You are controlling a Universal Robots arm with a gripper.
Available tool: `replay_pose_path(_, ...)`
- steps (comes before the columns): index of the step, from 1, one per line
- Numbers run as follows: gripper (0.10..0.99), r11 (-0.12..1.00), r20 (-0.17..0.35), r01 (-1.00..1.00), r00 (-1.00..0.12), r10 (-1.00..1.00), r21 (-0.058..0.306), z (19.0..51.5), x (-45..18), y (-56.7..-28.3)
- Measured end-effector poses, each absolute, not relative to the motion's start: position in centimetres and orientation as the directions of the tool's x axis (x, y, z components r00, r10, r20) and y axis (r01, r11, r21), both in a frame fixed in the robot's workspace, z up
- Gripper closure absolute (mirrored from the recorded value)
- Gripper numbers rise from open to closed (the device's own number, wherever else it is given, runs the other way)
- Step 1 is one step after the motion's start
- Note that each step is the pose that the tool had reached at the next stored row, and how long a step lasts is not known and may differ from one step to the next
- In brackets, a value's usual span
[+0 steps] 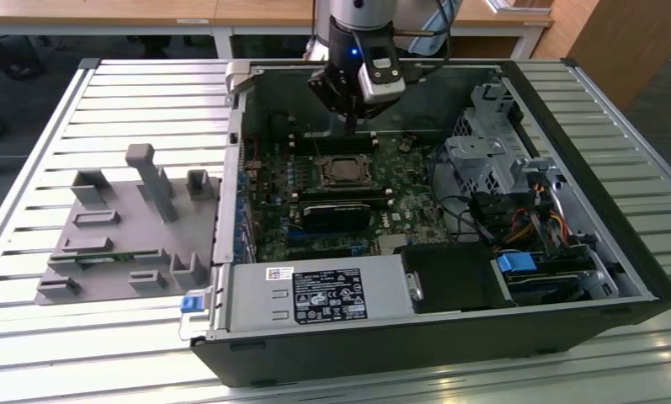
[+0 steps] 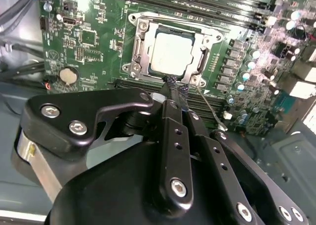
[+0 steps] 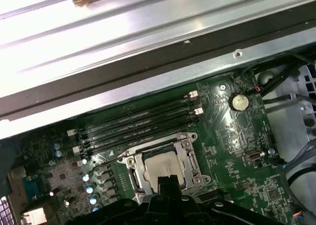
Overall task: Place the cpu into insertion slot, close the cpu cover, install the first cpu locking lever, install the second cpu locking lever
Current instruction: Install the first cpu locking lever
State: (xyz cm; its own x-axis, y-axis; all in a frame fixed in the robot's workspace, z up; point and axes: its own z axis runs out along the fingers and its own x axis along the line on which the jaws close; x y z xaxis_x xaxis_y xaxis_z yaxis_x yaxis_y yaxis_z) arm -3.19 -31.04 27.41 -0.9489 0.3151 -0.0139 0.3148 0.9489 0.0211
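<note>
The cpu (image 2: 172,54) lies flat in the insertion slot (image 2: 136,69) on the green board, its dull metal top showing through the window of the cpu cover (image 2: 206,57), which lies down around it. My gripper (image 2: 173,84) hangs well above the socket, fingers shut together with nothing between them. A thin wire locking lever (image 2: 210,109) sticks out from the socket corner beside my fingertips, unlatched. In the exterior view my gripper (image 1: 352,126) is above the back of the board, behind the cpu (image 1: 341,171). In the first wrist view the gripper's tip (image 3: 168,181) overlaps the cpu (image 3: 159,163).
Long black memory slots (image 3: 138,126) run beside the socket. The open computer case (image 1: 236,109) has a power supply (image 1: 324,295) at the front and drive cages with cables (image 1: 515,194) on the exterior view's right. A grey fixture tray (image 1: 122,227) sits on the slatted table.
</note>
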Motion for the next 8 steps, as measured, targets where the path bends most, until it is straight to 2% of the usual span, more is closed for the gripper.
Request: replay_pose_path(8, 0.980, 0.966, -0.014, 0.257, -0.966, 0.258, 0.021, 27.40, -3.19, -31.03)
